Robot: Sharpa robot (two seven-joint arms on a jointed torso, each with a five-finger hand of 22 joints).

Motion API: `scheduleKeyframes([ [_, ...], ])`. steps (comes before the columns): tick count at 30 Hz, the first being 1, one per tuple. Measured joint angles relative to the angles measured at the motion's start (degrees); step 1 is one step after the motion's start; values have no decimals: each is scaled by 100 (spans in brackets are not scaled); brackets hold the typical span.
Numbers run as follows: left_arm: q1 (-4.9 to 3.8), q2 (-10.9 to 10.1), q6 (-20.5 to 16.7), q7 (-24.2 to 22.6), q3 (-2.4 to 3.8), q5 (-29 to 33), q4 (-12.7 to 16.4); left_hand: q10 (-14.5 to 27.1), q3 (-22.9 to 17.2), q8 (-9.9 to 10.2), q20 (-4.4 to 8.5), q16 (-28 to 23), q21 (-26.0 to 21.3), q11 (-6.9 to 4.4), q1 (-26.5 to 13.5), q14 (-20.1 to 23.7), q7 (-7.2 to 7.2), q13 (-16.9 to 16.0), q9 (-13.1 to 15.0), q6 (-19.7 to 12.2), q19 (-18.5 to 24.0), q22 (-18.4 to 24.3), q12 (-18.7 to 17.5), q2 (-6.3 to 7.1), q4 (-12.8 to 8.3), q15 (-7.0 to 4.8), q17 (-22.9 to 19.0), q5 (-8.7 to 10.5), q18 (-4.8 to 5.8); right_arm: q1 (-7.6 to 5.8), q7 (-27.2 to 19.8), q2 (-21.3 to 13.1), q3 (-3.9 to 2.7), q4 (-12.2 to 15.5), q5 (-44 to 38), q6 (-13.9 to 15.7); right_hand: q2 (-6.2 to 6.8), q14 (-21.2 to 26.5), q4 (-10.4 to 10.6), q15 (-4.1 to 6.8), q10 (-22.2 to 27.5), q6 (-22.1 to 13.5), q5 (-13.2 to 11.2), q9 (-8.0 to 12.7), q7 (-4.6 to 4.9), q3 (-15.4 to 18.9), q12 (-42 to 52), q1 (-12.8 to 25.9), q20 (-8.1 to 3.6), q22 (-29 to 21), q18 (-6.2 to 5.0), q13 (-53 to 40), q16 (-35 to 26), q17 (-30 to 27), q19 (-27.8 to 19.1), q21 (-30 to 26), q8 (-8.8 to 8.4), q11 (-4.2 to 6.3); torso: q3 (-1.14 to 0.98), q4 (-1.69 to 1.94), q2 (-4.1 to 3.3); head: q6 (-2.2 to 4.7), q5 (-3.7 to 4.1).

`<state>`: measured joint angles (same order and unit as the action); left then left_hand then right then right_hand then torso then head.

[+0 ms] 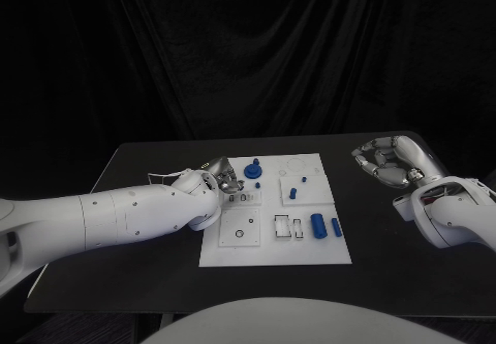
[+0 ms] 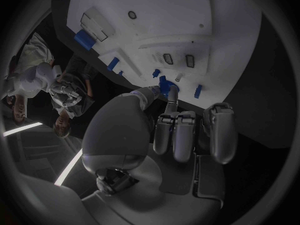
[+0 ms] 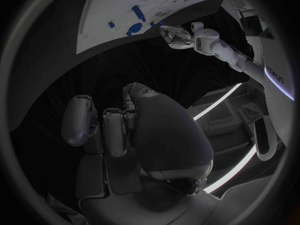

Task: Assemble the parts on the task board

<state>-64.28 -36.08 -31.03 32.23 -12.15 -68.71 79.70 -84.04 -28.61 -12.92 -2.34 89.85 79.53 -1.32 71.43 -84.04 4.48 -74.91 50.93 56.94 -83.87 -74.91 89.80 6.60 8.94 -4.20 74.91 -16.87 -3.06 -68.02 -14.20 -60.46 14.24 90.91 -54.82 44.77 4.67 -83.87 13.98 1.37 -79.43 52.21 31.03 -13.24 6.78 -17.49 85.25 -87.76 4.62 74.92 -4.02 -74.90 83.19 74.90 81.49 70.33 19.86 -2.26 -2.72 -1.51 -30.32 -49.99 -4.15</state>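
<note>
The white task board (image 1: 274, 251) lies mid-table. On its far left stands a blue round part (image 1: 254, 170) with an upright peg. My left hand (image 1: 223, 179) hovers at the board's left edge beside that part. In the left wrist view its thumb and one outstretched finger (image 2: 172, 99) reach up to the blue round part (image 2: 167, 88), the other fingers curled; no grip shows. A small blue peg (image 1: 292, 192) and two blue cylinders (image 1: 318, 226) lie further right on the board. My right hand (image 1: 385, 163) is raised off the board's right side, fingers curled in on nothing.
The board has rectangular slots (image 1: 288, 226) and a round hole (image 1: 240, 233) near its front. Bare black table (image 1: 145, 161) lies left of the board, and a black curtain hangs behind. The right wrist view shows the board (image 3: 106, 5) and my left hand (image 3: 178, 35) beyond it.
</note>
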Motion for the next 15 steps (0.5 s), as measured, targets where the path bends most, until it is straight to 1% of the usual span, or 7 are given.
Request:
scheduleKeyframes([
  [1, 13, 0, -1, -7, 0, 0, -1, 0, -76, 1, 0, 0, 0, 0, -6, 0, 0, 0, -1, 0, 0, 0, 0, 6, -75, 0, 0, 0, 0, 0, 0, 0, 0, 0, 0, 0, 0, 0, 0, 0, 0, 0, 0, 0, 0, 0, 0, 0, 0, 0, 0, 0, 0, 0, 0, 0, 0, 0, 0, -1, 1, 0, -1],
  [2, 25, 0, -1, -12, 0, 1, -2, 0, -107, 6, 0, 0, 0, 0, -6, 0, 0, 0, -3, 0, 0, 0, 0, 6, -107, 0, 0, 0, 0, 0, 0, 1, 0, 0, 0, 0, 0, 0, 0, 0, 0, 0, 0, 0, 0, 0, 0, 0, 0, 0, -1, 0, 0, 0, 0, 0, 0, 0, 0, -1, 1, 0, -1],
  [8, 99, -1, -3, -42, 0, 3, -26, 0, -107, 7, 0, 0, 0, 0, -6, 0, 1, 0, -12, 1, 0, 0, 0, 6, -107, 0, 0, 0, 0, 0, 0, 4, 0, 0, 0, 0, 0, 0, 0, 0, 0, 0, 0, 0, 0, 0, 0, 0, 0, 0, 0, 0, 0, 0, 0, 0, 0, 0, -1, -1, 1, 0, 8],
  [9, 109, -1, -3, -48, 0, 3, -35, 0, -107, 7, 0, 0, -23, 0, -23, 0, 1, 0, -12, 1, 0, 0, 0, -11, -107, 0, 0, 0, 0, 0, 0, 4, 0, 0, 0, 0, 0, 0, 0, 0, 0, 0, 0, 0, 0, 0, 0, 0, 0, 0, 0, 0, 0, 0, 0, 0, 0, 0, -1, -1, 1, 0, 8],
  [15, 165, 28, -3, -92, 0, 4, -101, 0, -107, 7, 0, 0, -35, 0, -25, 0, 1, 0, -10, 1, 0, 1, 0, -19, -107, 0, 0, 1, 0, 0, 0, 6, 0, -1, 0, 0, 0, 0, -16, 0, 0, 0, 0, 0, 0, -16, 0, 0, 0, -1, 0, 0, 0, 0, 0, 0, 0, 0, -1, -1, 1, 0, -8],
])
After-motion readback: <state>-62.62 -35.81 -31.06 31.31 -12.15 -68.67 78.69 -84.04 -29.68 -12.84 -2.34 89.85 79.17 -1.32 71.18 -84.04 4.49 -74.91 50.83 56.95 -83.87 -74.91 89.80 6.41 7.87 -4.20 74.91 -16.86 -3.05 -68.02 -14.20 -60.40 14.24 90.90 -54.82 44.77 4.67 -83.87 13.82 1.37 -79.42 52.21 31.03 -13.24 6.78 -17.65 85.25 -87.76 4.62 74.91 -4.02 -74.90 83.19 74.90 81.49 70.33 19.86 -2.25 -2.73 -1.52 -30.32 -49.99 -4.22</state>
